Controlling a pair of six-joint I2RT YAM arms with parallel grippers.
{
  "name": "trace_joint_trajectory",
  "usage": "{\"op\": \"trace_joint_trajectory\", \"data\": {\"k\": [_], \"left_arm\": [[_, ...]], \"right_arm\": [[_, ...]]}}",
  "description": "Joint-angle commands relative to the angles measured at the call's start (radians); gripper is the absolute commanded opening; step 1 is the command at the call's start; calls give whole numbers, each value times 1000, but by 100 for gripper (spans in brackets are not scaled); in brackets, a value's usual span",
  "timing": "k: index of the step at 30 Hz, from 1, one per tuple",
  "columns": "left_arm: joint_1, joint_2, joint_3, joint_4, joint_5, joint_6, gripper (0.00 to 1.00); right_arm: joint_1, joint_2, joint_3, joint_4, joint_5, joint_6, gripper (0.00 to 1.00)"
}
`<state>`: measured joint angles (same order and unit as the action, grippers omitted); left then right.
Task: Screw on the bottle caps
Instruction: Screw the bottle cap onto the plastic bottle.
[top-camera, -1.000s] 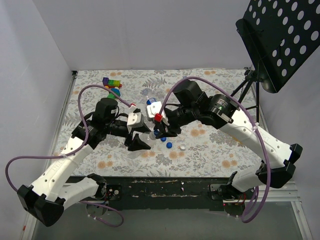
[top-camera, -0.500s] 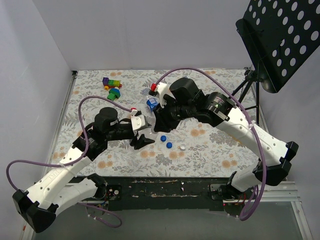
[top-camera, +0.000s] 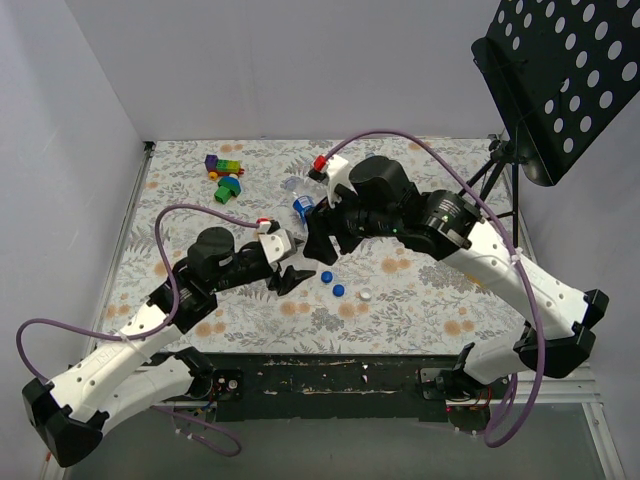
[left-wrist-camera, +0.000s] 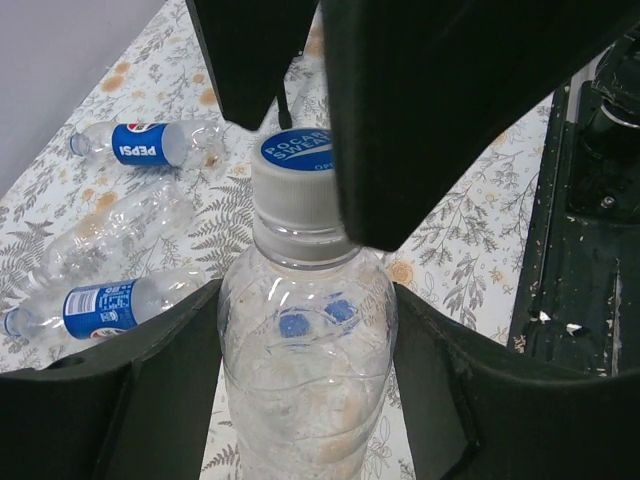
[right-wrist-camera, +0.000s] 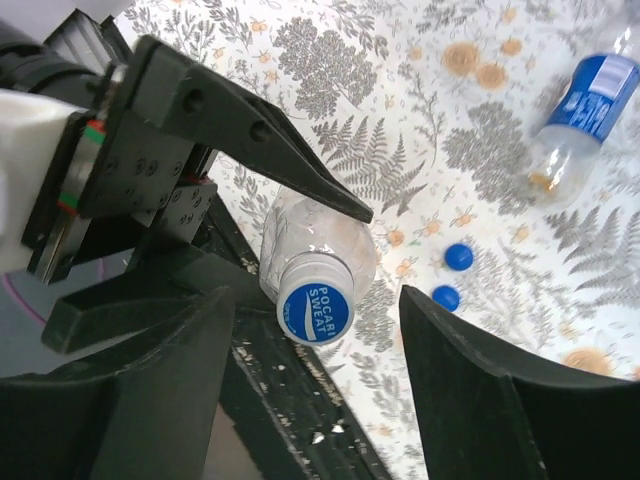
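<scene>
The left jaws are closed on the clear, crinkled plastic bottle (left-wrist-camera: 305, 380), holding it over the floral tabletop (left-wrist-camera: 470, 240). Its white screw cap with a blue top (right-wrist-camera: 314, 300) sits between the right jaws, which stand wide apart and touch nothing. The thin bottle looks light and easily crushed, so the stiff cap's side is the best place to grip.

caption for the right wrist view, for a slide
Open right gripper over the capped bottle held by the left gripper
</scene>
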<state>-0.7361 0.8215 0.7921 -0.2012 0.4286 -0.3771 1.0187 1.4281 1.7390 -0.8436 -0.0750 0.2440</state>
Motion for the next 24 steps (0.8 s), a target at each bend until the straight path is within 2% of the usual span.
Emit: {"op": "trace_joint_trajectory", "data": {"k": [1, 5, 10, 13, 19, 24], "left_arm": [[-5, -15, -14, 13, 16, -45, 0], [-3, -2, -10, -7, 105, -39, 0], [-3, 19, 15, -17, 235, -8, 0], [-3, 37, 39, -43, 289, 17, 0], [-3, 64, 68, -56, 332, 32, 0], [-5, 76, 84, -58, 348, 38, 0]], "right_arm": [[4, -70, 68, 32, -34, -165, 76], [3, -90, 82, -23, -138, -352, 77], [3, -135, -1, -78, -328, -630, 73], [3, -158, -51, -95, -362, -754, 72], [3, -155, -55, -134, -388, -874, 67], [3, -135, -55, -144, -396, -899, 63]]}}
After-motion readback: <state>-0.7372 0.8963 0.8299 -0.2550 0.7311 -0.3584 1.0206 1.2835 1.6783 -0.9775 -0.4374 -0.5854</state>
